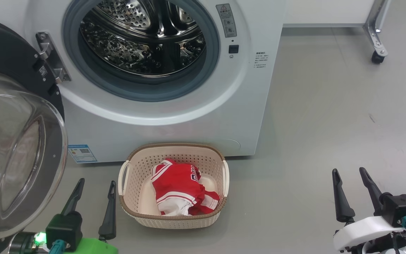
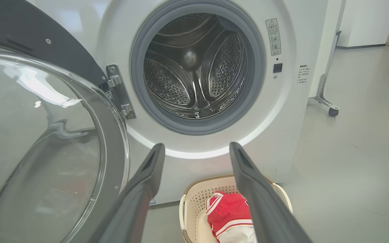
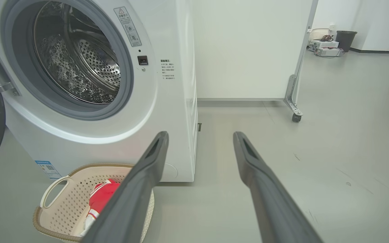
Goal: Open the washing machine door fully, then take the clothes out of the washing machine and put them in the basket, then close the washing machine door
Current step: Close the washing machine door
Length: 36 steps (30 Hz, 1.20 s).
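Note:
The white washing machine (image 1: pixel 174 116) (image 2: pixel 282 111) (image 3: pixel 167 111) stands with its steel drum (image 1: pixel 143 35) (image 2: pixel 196 64) bare inside. The washing machine door (image 1: pixel 16 148) (image 2: pixel 42 145) hangs wide open at the left, its clear glass bowl bulging toward me. On the floor in front, the cream basket (image 1: pixel 132 165) (image 2: pixel 194 197) (image 3: pixel 59 202) holds the red and white clothes (image 1: pixel 178 188) (image 2: pixel 230 211) (image 3: pixel 101 199). My left gripper (image 1: pixel 95 185) (image 2: pixel 196 148) is open and empty, left of the basket near the door glass. My right gripper (image 1: pixel 351 173) (image 3: pixel 199 135) is open and empty, over bare floor far right of the basket.
A white panel on a metal leg with a castor (image 1: pixel 377 56) (image 3: pixel 295 116) (image 2: pixel 333 111) stands behind the machine's right side. Boxes and a dark bin (image 3: pixel 344 38) sit far back. Grey floor (image 1: pixel 330 123) spreads to the right.

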Available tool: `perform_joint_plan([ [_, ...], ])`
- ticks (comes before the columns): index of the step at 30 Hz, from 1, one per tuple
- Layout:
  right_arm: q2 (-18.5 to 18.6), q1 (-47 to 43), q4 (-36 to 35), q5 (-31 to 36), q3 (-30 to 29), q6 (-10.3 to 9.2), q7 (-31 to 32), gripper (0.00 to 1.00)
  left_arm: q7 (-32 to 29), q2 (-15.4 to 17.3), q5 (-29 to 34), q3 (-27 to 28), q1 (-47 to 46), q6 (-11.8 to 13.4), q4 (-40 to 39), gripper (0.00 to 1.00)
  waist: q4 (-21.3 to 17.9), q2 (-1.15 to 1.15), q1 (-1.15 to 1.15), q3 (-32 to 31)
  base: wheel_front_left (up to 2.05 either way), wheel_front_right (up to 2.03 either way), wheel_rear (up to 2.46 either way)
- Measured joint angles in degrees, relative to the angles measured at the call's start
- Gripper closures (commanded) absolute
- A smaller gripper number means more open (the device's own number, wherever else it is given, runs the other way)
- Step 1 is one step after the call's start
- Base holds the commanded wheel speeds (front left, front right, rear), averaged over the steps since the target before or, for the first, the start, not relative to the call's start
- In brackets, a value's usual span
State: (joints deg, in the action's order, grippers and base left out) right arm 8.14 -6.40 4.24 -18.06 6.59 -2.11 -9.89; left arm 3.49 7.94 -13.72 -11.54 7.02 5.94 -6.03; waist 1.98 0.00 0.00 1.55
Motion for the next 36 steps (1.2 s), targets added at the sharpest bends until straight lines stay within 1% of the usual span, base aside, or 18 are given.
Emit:
perform_joint_plan([
  [9, 0.9, 0.0, -0.4, 0.0, -0.1, 0.03, 0.0, 0.00, -0.4, -0.3, 0.6, 0.1, 0.0, 0.0, -0.3, 0.00, 5.4, 0.00, 0.00, 0.5, 0.00, 0.00, 0.00],
  [16, 1.2, 0.0, -0.4, 0.0, 1.1, 0.99, 0.5, 0.00, 0.2, -0.4, 1.0, 1.6, 0.1, 0.3, -0.5, 0.00, 10.6, 0.00, 0.00, 0.6, 0.00, 0.00, 0.00],
  [25, 1.5, 0.0, -0.3, 0.1, 1.3, 1.04, 1.0, 0.00, 0.7, -1.6, 1.2, 2.2, 0.2, 0.3, -0.5, 0.00, 17.8, 0.00, 0.00, 0.8, 0.00, 0.00, 0.00],
  [26, 1.5, 0.0, -0.3, 0.1, 1.3, 1.04, 1.0, 0.00, 0.7, -1.6, 1.2, 2.2, 0.2, 0.3, -0.5, 0.00, 17.8, 0.00, 0.00, 0.8, 0.00, 0.00, 0.00],
  [32, 1.4, 0.0, -0.3, 0.1, 1.3, 1.02, 1.0, 0.00, 0.7, -1.9, 1.2, 2.0, 0.3, 0.3, 0.0, 0.00, 22.7, 0.00, 0.00, 0.5, 0.00, 0.00, 0.00],
  [34, 1.4, 0.0, -0.3, 0.1, 2.0, 1.09, 1.3, 0.00, 0.7, -1.9, 1.2, 2.6, 0.4, 0.3, -0.1, 0.00, 24.3, 0.00, 0.00, 0.4, 0.00, 0.00, 0.00],
  [36, 1.4, 0.0, -0.3, 0.1, 3.0, 1.68, 1.8, 0.00, 1.2, -1.9, 1.2, 4.0, 1.2, 0.4, -0.2, 0.00, 25.6, 0.00, 0.00, 0.4, 0.00, 0.00, 0.00],
])
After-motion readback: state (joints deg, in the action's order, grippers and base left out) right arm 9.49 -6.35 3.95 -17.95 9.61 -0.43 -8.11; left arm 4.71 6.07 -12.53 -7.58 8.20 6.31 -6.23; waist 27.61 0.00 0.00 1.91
